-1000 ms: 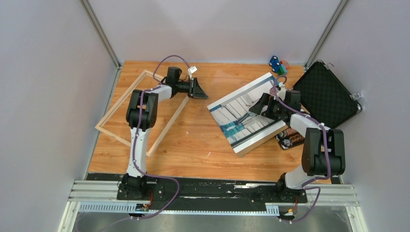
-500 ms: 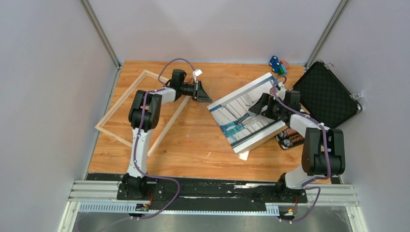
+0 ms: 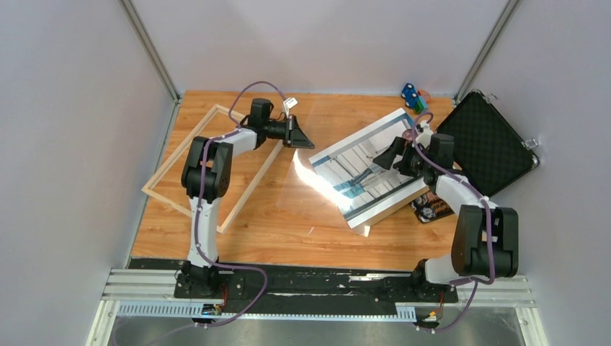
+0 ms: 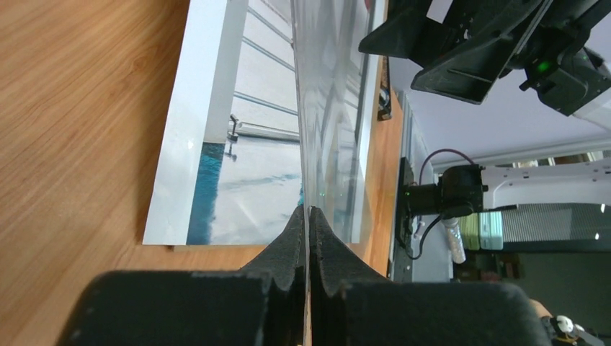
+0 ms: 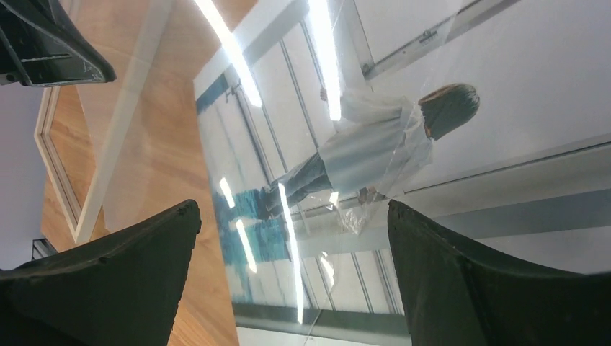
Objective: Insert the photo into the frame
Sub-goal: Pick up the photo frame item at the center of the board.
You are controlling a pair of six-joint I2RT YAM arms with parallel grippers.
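Observation:
The photo [image 3: 367,176], a white-bordered print of a person on pale steps with teal water, lies tilted right of the table's centre. A thin clear sheet [image 4: 324,108] rises from its left side and stands edge-on in the left wrist view. My left gripper [image 4: 308,209] is shut on that sheet's edge, left of the photo [image 4: 245,144]. Glare marks the sheet [image 3: 306,171] in the top view, below my left gripper [image 3: 302,141]. My right gripper [image 5: 292,209] hangs open over the photo [image 5: 360,144], holding nothing. The pale wooden frame [image 3: 167,167] lies flat at the left.
An open black foam-lined case [image 3: 486,140] sits at the back right, with a small colourful object [image 3: 413,96] beside it. A dark item [image 3: 431,207] lies by the photo's right corner. A pale corner [image 3: 364,230] sticks out under the photo's near edge. Walls close three sides.
My left gripper has closed on the clear sheet's edge, and the sheet now tilts up off the photo, throwing glare. My right gripper has risen slightly and stays open.

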